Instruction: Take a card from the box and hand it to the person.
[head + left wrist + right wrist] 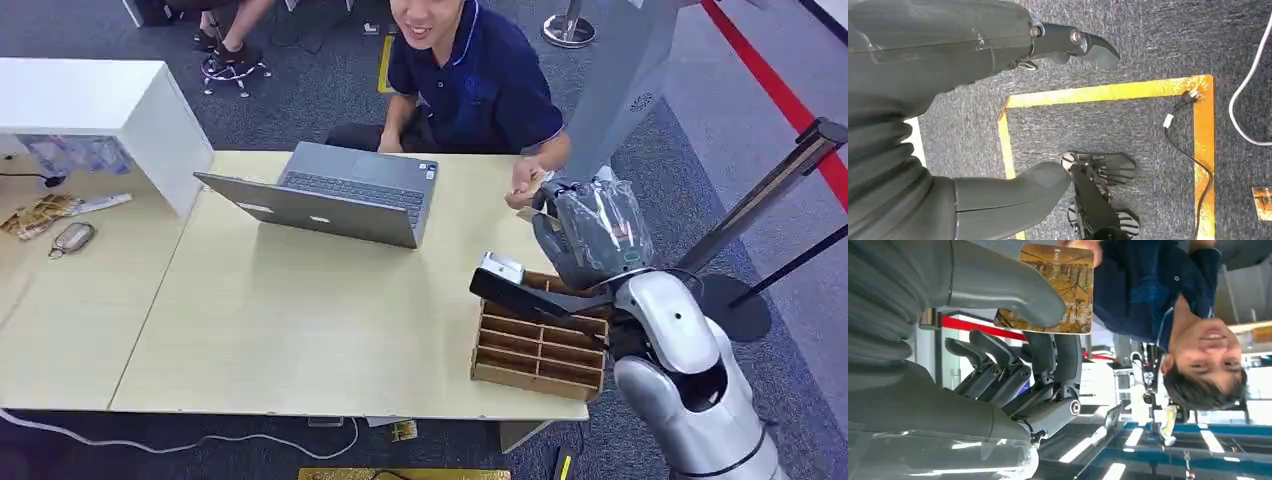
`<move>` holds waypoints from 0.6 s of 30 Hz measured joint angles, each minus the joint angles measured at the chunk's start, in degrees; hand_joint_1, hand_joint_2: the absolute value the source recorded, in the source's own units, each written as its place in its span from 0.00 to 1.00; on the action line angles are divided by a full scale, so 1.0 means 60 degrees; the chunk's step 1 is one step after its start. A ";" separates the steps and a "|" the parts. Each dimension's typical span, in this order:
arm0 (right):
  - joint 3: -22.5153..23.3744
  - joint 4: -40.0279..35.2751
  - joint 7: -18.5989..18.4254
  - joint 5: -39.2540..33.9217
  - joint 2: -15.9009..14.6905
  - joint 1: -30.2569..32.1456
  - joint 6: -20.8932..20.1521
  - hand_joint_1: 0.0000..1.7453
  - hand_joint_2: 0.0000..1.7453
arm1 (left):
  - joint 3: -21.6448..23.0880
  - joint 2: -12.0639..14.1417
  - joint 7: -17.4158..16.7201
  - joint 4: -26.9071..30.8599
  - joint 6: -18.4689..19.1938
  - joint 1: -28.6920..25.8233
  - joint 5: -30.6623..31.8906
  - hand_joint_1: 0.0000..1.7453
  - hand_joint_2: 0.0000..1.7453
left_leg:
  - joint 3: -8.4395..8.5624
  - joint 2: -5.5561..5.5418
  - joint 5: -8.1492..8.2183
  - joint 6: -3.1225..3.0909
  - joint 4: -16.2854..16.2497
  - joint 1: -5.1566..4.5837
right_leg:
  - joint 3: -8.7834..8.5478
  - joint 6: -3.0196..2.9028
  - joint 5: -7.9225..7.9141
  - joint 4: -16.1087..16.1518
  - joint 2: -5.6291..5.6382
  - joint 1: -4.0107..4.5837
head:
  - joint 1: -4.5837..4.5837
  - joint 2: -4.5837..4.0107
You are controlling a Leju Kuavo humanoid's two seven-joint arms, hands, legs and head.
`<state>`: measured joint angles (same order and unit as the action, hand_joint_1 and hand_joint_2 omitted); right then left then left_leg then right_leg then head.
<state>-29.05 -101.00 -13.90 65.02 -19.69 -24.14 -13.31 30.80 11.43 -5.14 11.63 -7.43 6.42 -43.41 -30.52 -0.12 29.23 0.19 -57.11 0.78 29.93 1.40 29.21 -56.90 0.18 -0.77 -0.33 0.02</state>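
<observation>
Gold-printed card (pixel 1055 287), judged thin, stiff and light, sits pinched at its near edge by right hand (pixel 1013 355) fingers (pixel 1048 347); left hand (pixel 998 115) fingers apart.

you're looking at a card (pixel 1058 287) showing a golden-brown painted scene with a pale edge, sitting under the right hand's (pixel 1013 335) grey thumb and darker fingers. the person (pixel 470 75) is wearing a navy polo with a light collar stripe. the box (pixel 540 345) is showing plain brown, the table (pixel 280 330) pale beige, the laptop (pixel 335 195) silver-grey. the left hand (pixel 998 120) is showing dark grey over grey carpet (pixel 1148 30) marked with yellow tape (pixel 1108 92).
</observation>
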 joint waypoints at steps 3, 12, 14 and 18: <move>-0.0022 0.0420 0.0157 -0.0077 0.0000 -0.0267 0.0398 1.00 1.00 | 0.0000 0.0003 0.0077 0.0000 0.0103 0.0002 0.0146 0.00 1.00 | -0.0004 -0.0003 0.0000 0.0000 0.0000 0.0000 | 0.0000 0.0000 0.0000 -0.0001 -0.0002 0.0000 | 0.0000 0.0000; -0.0197 0.2884 0.0539 -0.0062 0.0138 -0.1206 0.1355 1.00 1.00 | 0.0000 0.0003 0.0230 0.0000 0.0336 0.0003 0.0401 0.00 1.00 | -0.0008 -0.0008 0.0000 0.0000 0.0000 0.0000 | 0.0000 0.0000 0.0000 -0.0001 -0.0006 0.0000 | -0.0004 0.0000; -0.0219 0.3387 0.0547 0.0080 0.0200 -0.1353 0.1497 1.00 1.00 | 0.0000 0.0003 0.0233 0.0000 0.0346 0.0005 0.0430 0.00 1.00 | -0.0008 -0.0010 0.0000 0.0000 0.0000 0.0000 | 0.0000 0.0000 0.0000 -0.0001 -0.0009 0.0000 | -0.0004 0.0000; -0.0313 0.4281 0.0455 0.0594 0.0306 -0.1557 0.1786 0.00 1.00 | 0.0000 -0.0008 0.0237 0.0000 0.0376 0.0003 0.0470 0.00 1.00 | -0.0012 -0.0014 0.0000 0.0000 0.0000 0.0000 | 0.0002 0.0000 0.0000 -0.0001 -0.0010 0.0001 | -0.0004 0.0000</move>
<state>-30.93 -75.31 -11.17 68.59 -17.86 -33.49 -2.60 30.80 11.39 -3.72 11.63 -5.18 6.44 -40.59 -30.59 -0.20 29.22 0.19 -57.11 0.78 29.94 1.40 29.21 -56.90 0.12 -0.77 -0.35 0.02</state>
